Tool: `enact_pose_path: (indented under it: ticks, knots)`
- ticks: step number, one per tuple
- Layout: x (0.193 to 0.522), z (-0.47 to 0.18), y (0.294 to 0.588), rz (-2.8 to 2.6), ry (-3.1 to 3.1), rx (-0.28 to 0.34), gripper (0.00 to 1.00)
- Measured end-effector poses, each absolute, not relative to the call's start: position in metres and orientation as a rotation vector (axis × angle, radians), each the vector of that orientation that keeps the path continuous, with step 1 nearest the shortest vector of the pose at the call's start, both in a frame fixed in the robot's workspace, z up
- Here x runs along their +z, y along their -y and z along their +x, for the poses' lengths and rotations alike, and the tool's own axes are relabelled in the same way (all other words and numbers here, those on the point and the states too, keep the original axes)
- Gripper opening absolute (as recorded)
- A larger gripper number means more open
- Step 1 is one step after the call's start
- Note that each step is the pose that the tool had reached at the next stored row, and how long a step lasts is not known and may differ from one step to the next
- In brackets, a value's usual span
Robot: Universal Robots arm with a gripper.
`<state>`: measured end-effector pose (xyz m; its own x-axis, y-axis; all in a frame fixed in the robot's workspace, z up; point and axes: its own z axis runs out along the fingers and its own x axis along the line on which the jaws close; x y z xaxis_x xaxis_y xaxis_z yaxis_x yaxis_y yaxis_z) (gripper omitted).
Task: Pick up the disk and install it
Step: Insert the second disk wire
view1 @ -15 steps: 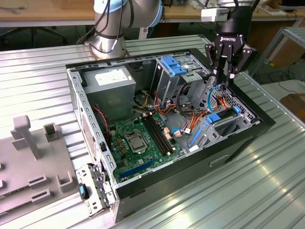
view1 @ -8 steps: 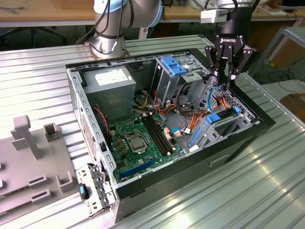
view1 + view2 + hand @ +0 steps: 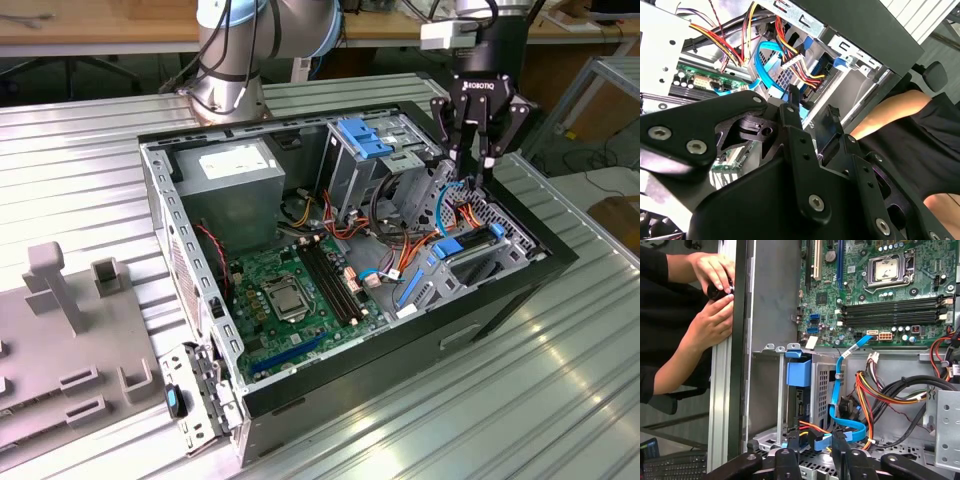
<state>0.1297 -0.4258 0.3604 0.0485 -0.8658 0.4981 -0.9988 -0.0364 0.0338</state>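
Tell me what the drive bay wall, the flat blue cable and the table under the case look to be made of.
Drive bay wall: bare sheet metal by its dull grey sheen, folded tabs and punched holes.
Flat blue cable: flexible plastic jacket, smooth and slightly glossy; it bends in a loop.
Table: probably aluminium, a ribbed silver surface that reflects light in streaks.

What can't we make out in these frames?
1. Exterior view: dark flat disk with blue plastic rails, mostly covered by metal framing and cables; seated or not, cannot tell.
2. Exterior view: black gripper hangs over the cables; contact unclear.
3. First wrist view: small dark object, covered by a person's hands.
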Motion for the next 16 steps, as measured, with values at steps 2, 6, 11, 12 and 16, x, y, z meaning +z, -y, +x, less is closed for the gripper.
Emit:
enact_pose_path:
  ticks: [2, 6, 11, 12, 16]
  knots:
    - [0.3603, 0.1297, 0.4258, 1.962, 1.875, 0.49, 0.4]
    - [0.3602, 0.1297, 0.4258, 1.962, 1.875, 0.49, 0.31]
    - [0.3602, 0.1297, 0.4258, 1.962, 1.875, 0.49, 0.29]
    - [0.3601, 0.1297, 0.4258, 1.962, 1.875, 0.49, 0.23]
    - [0.3601, 0.1297, 0.4258, 1.962, 1.874, 0.491, 0.17]
